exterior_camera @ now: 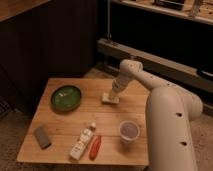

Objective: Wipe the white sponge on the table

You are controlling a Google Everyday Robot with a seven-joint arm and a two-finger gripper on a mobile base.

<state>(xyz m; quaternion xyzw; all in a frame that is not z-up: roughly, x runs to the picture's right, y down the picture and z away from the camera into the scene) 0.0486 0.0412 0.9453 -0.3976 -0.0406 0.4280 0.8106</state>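
Observation:
The white sponge [110, 99] lies flat on the light-brown wooden table [60, 124], right of the middle toward the far edge. My gripper [114, 93] comes down from the white arm at the right and sits right on top of the sponge, seemingly touching it.
A green bowl [66, 97] stands at the far left of the table. A dark grey block [43, 137] lies at the near left. A long white packet [82, 143] and a red item [94, 146] lie near the front edge. A cup [129, 132] stands at the near right.

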